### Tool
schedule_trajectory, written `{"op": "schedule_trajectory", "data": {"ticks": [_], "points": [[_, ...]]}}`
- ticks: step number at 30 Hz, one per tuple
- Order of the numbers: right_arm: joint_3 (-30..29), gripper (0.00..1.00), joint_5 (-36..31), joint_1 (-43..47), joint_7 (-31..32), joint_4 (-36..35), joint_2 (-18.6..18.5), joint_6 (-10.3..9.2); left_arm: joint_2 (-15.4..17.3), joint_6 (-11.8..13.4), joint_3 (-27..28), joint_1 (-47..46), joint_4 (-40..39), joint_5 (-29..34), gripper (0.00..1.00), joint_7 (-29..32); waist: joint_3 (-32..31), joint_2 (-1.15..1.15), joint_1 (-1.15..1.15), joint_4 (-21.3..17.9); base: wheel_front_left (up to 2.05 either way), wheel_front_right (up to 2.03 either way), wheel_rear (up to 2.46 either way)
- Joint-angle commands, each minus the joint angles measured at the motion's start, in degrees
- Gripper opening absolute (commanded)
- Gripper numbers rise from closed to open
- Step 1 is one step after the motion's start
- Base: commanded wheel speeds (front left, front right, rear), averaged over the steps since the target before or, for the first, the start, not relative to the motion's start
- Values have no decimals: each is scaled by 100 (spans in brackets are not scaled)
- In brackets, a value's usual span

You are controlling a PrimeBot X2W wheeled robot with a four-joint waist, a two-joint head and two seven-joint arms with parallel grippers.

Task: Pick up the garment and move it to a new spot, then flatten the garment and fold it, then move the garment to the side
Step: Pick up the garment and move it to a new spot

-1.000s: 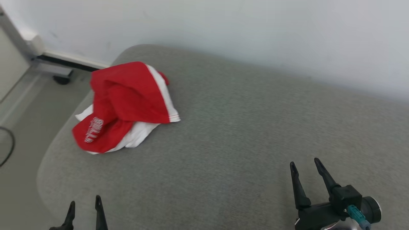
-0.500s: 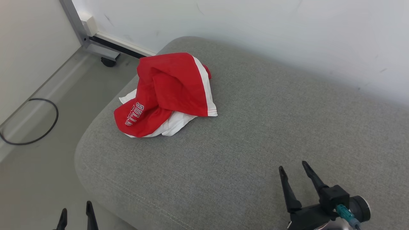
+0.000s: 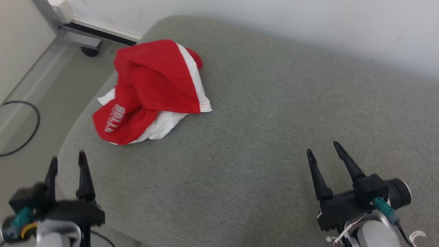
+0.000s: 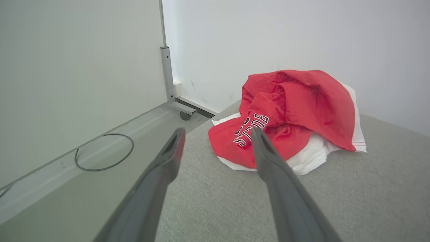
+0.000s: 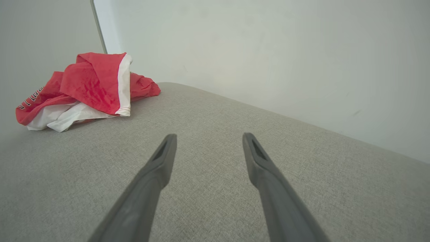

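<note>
You have the garment (image 3: 151, 85) lying in a crumpled heap in the upper left of the head view, at the far left end of a gray cushion (image 3: 274, 120). It is red with a white band along one edge, and white fabric shows beneath it on the near side. White lettering runs across the red fold closest to you. It is blurred in the head view, but in the left wrist view it looks like "BULLS". Nothing is touching the cloth.

Your left gripper (image 3: 68, 156) sits at the lower left of the head view, by the cushion's rounded near-left corner. Its fingers are spread apart and hold nothing. In the left wrist view they point toward the garment, with the right-hand finger overlapping the lettered fold in the picture while remaining short of the cloth. That part of the head view is smeared, so you cannot tell whether the gripper hangs over the cushion or just off its edge.

Your right gripper (image 3: 322, 147) is at the lower right, above bare cushion and well apart from the garment. Its fingers are also parted and empty.

To the left of the cushion, a black cable (image 3: 37, 120) loops on the floor (image 3: 41, 89). A metal frame on a caster (image 3: 90, 51) stands by the wall (image 3: 308, 27) at the upper left.
</note>
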Motion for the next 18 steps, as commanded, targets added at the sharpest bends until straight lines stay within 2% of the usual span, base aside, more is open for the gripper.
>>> {"op": "schedule_trajectory", "data": {"ticks": [1,7,14,15,18], "points": [[75,100,36,-115,-2,-87,-67,-12,168,-4,-142,-290,47,-106,100,-19,486,0,-1,-487,0,0,0],[246,100,68,-381,-1,-235,-188,-12,887,-8,-750,-1118,235,-651,100,-20,889,0,-1,-963,0,0,0],[247,100,97,-550,-2,-299,-292,-12,1683,-2,-1645,-1989,1011,-1871,100,-4,1211,0,-1,-1385,0,0,0],[247,100,97,-550,-2,-299,-292,-12,1683,-2,-1645,-1989,1011,-1871,100,-4,1211,0,-1,-1385,0,0,0],[262,100,114,-603,-2,-328,-305,-13,2023,-3,-2086,-2215,1242,-2348,100,68,1306,0,-1,-1530,0,0,0]]}}
